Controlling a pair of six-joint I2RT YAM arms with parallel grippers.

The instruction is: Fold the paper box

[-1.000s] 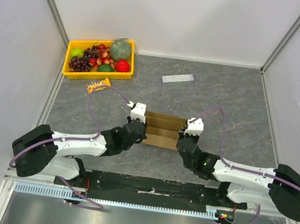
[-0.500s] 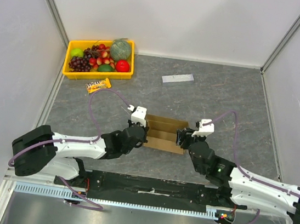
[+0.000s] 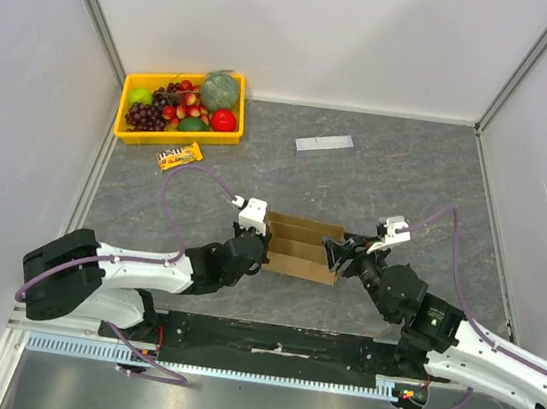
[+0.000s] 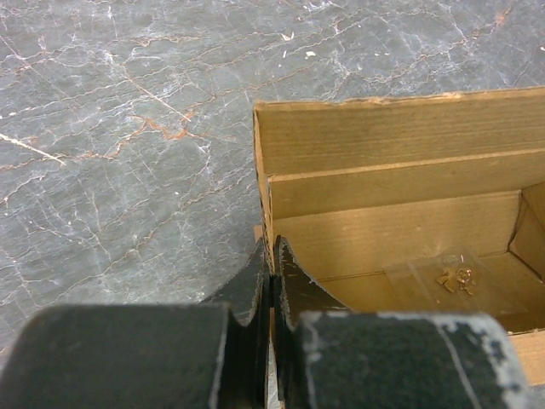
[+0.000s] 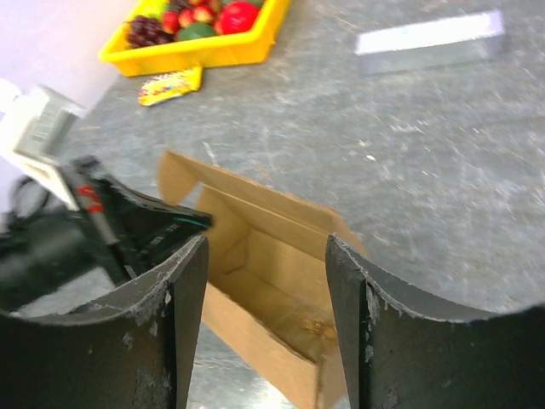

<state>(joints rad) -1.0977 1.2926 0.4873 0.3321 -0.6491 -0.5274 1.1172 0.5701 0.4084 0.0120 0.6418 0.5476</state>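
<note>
The paper box (image 3: 299, 240) is a shallow brown cardboard box, open on top, lying on the grey table between my two arms. My left gripper (image 3: 260, 251) is shut on the box's left end wall. In the left wrist view its fingertips (image 4: 271, 266) pinch that thin wall, with the box's inside (image 4: 400, 213) to the right. My right gripper (image 3: 335, 254) stands open just off the box's right end, touching nothing. In the right wrist view its wide-apart fingers (image 5: 266, 245) frame the box (image 5: 255, 200), and the left gripper (image 5: 145, 226) shows at the far end.
A yellow tray (image 3: 176, 138) of plastic fruit stands at the back left. A small snack packet (image 3: 179, 157) lies in front of it. A grey-white flat strip (image 3: 324, 143) lies at the back middle. White walls close in the table on three sides.
My right gripper has opened and let go of the box's right end, and the right arm has mainly risen. The left gripper has kept its grip.
</note>
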